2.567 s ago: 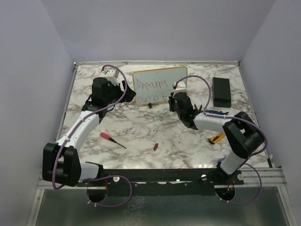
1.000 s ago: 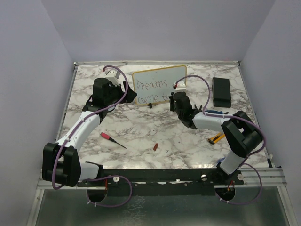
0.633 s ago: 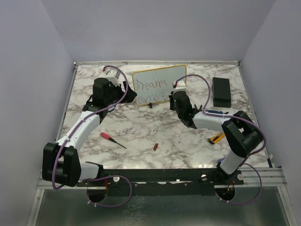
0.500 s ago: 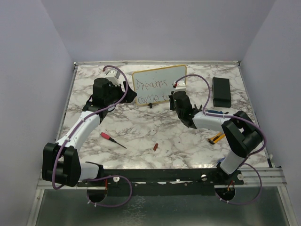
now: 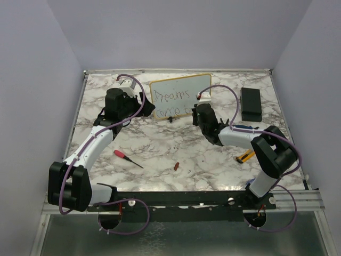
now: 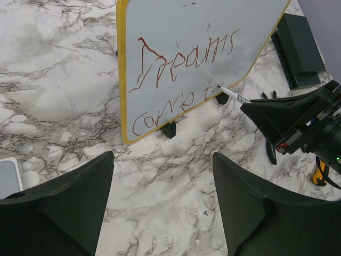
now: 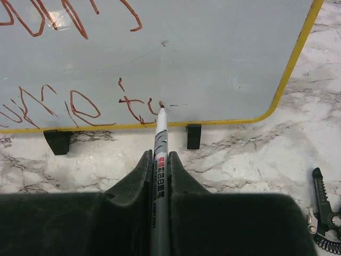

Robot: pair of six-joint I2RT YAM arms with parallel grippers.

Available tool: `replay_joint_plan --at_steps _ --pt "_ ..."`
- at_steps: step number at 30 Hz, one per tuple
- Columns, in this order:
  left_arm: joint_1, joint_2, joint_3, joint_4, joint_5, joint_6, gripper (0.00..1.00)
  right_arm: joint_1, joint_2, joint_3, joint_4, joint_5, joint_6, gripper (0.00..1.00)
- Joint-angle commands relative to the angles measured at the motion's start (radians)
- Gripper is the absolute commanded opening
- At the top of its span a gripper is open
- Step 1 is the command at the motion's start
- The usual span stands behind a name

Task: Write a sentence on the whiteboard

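The whiteboard (image 5: 181, 85), yellow-framed on black feet, stands at the back centre; it also shows in the left wrist view (image 6: 176, 26) and the right wrist view (image 7: 213, 53). Red handwritten letters (image 6: 181, 58) read "Dreams" above "come t" (image 7: 80, 106). My right gripper (image 7: 160, 160) is shut on a white marker (image 7: 159, 144), whose tip touches the board just right of the "t". In the top view the right gripper (image 5: 198, 113) is at the board's lower right. My left gripper (image 6: 162, 181) is open and empty over the marble, left of the board (image 5: 139, 106).
A red-handled screwdriver (image 5: 126, 157) and a small red cap (image 5: 176, 166) lie on the marble tabletop (image 5: 160, 144). A black box (image 5: 251, 104) sits at the back right. A yellow tool (image 5: 245, 156) lies by the right arm. A black tool (image 7: 322, 205) lies at the right.
The right gripper with the marker has shifted very slightly at the board's lower right. The left arm has not moved.
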Motion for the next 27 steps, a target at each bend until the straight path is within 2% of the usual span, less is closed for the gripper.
replay_joint_plan --at_steps 1,14,27 --pt "-0.003 -0.014 -0.006 0.006 -0.018 0.006 0.75 -0.004 0.014 -0.019 -0.024 0.012 0.024 0.01" --pt "-0.006 -0.016 -0.005 0.006 -0.015 0.006 0.76 -0.003 0.029 -0.030 -0.044 0.000 0.041 0.01" --pt "-0.025 -0.027 -0.009 0.006 -0.047 0.003 0.75 -0.003 0.017 -0.016 -0.060 0.069 0.040 0.01"
